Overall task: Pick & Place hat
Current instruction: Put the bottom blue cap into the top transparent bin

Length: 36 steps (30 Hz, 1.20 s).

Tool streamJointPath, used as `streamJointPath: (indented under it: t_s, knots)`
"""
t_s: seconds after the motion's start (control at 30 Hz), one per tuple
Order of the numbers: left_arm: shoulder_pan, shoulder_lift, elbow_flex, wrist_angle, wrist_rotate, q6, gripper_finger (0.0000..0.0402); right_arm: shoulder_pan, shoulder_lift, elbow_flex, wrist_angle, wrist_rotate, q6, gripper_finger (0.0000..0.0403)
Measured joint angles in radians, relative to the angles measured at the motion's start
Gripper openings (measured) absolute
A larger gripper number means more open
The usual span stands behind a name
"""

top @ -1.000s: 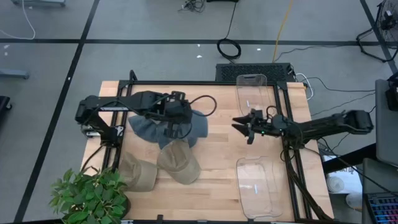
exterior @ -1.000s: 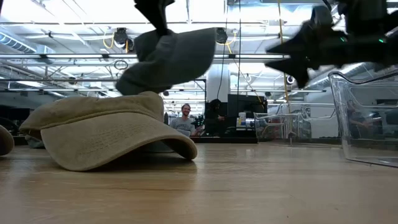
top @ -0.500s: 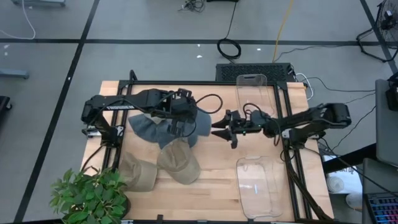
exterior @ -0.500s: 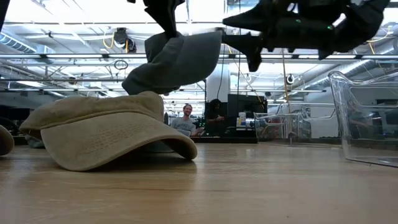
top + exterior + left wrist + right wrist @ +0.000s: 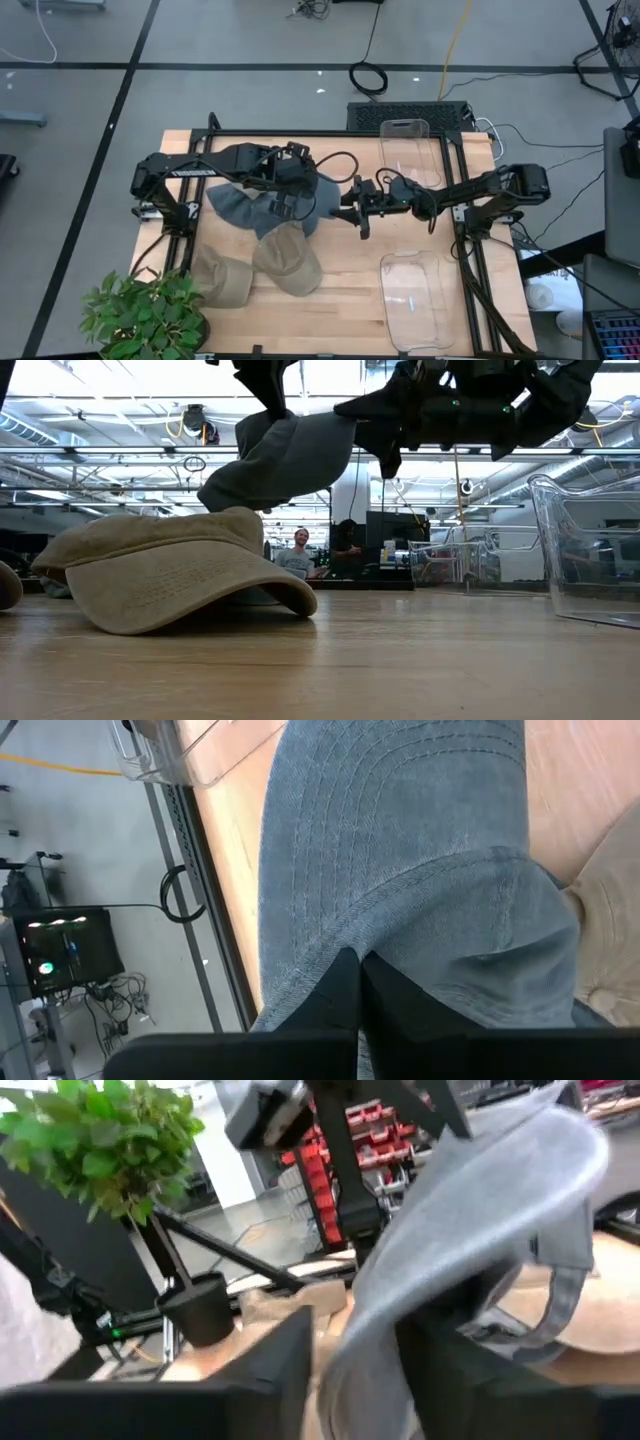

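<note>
A grey-blue hat (image 5: pixel 318 200) hangs in the air over the table's middle left, with my left gripper (image 5: pixel 284 203) shut on it. My right gripper (image 5: pixel 337 209) reaches in level from the table's right. Its fingers stand apart on either side of the hat's brim (image 5: pixel 470 1200). Two tan hats (image 5: pixel 287 262) (image 5: pixel 222 276) lie crown up on the wood below and nearer; in the low view the closer tan hat (image 5: pixel 170 575) rests on its brim and rim. My left gripper pinches the hat's cloth at the seam where brim meets crown (image 5: pixel 400 895) between its two shut fingers, coming from above and slanting down. The hat hangs tilted below the fingers, clear of the table. My right gripper has the brim's free edge (image 5: pixel 360 1350) between its fingers (image 5: pixel 280 1370); whether they touch it, I cannot tell.
Two clear plastic bins sit on the table's right side, one far (image 5: pixel 405 146) and one near (image 5: pixel 414 296). A potted plant (image 5: pixel 145 315) stands at the near left corner. A black frame (image 5: pixel 330 133) runs around the work area.
My right gripper has travelled toward the table's left, up to the hanging grey hat, and its fingers have drawn closer together around the brim's edge. The hat has stayed lifted in my left gripper.
</note>
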Motion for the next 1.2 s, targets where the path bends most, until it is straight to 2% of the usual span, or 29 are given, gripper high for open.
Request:
streamJointPath:
  t_s: [0.07,0.1,0.33,0.43,0.63,0.83,1.03,1.13,1.2]
  knots:
    - [0.000,0.000,0.000,0.006,0.001,-0.011,0.0003,-0.002,-0.002,0.000,0.001,-0.026,-0.017,0.0044]
    - [0.000,0.000,0.000,0.008,0.001,-0.017,0.0007,-0.005,-0.003,0.000,0.000,-0.029,-0.036,0.0024]
    - [-0.001,-0.003,0.000,0.027,0.000,-0.052,0.0039,-0.009,-0.006,-0.002,-0.018,-0.023,-0.079,0.0004]
    - [0.000,-0.003,0.000,0.038,-0.018,-0.095,0.0050,-0.008,-0.035,-0.002,-0.049,0.028,-0.113,0.0003]
    - [-0.006,-0.012,0.000,0.045,-0.158,-0.135,0.0070,0.001,-0.177,-0.002,-0.242,0.251,-0.248,0.0001]
    - [-0.005,-0.025,-0.001,0.061,-0.190,-0.140,0.0078,0.045,-0.334,-0.001,-0.431,0.475,-0.352,0.0001]
    - [-0.005,-0.029,0.000,0.056,-0.191,-0.157,0.0077,0.122,-0.475,-0.002,-0.621,0.909,-0.430,0.0000]
    - [0.003,-0.030,0.000,0.055,-0.151,-0.156,0.0077,0.168,-0.516,-0.012,-0.633,1.130,-0.487,0.0000]
    - [0.018,-0.030,-0.001,0.063,-0.095,-0.157,0.0077,0.193,-0.536,-0.023,-0.629,1.200,-0.512,0.0000]
